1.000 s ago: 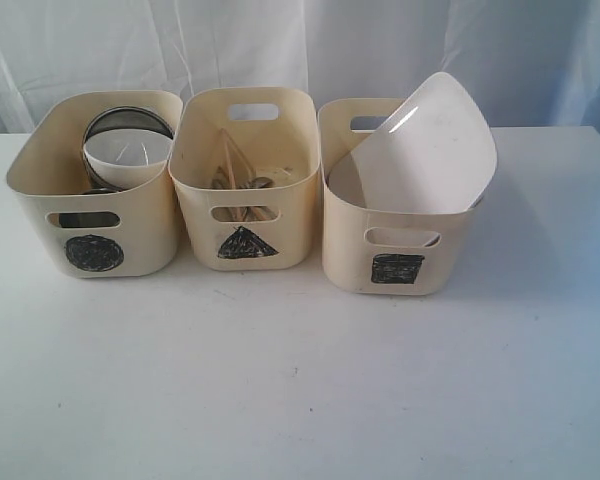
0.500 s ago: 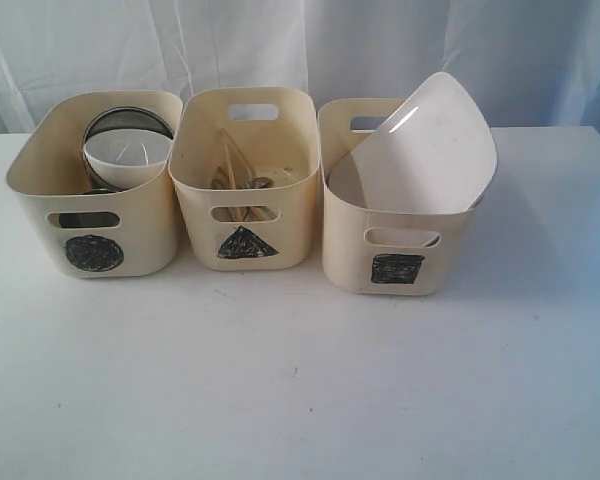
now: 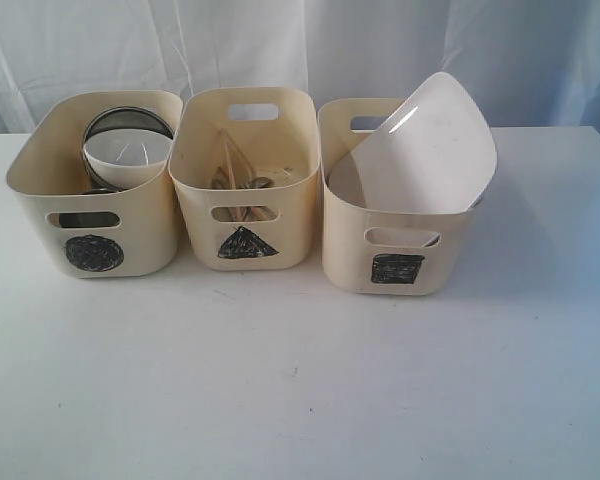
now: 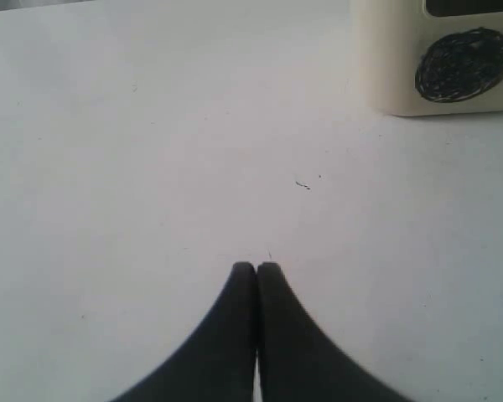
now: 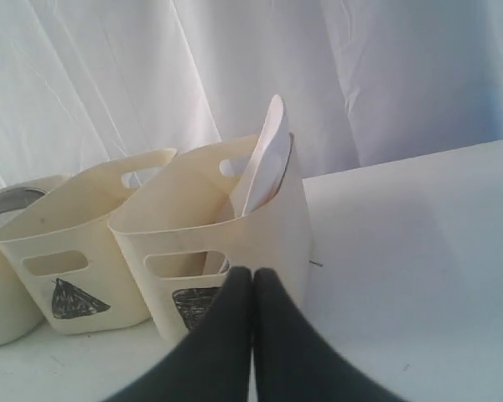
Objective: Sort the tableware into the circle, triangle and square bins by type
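Three cream bins stand in a row at the back of the white table. The circle bin (image 3: 95, 180) on the left holds a steel bowl (image 3: 128, 125) and a small white bowl (image 3: 128, 160). The triangle bin (image 3: 245, 175) in the middle holds wooden chopsticks (image 3: 235, 165) and steel cutlery (image 3: 260, 183). A large square white plate (image 3: 425, 145) leans upright in the square bin (image 3: 395, 215) on the right. Neither arm shows in the exterior view. My left gripper (image 4: 256, 266) is shut and empty above bare table, apart from the circle bin (image 4: 440, 54). My right gripper (image 5: 251, 272) is shut and empty, facing the square bin (image 5: 214, 230) and plate (image 5: 264, 155).
White cloth hangs behind the table (image 3: 300, 380). In the right wrist view the triangle bin (image 5: 84, 251) stands beside the square bin, with the circle bin's edge (image 5: 8, 268) further along.
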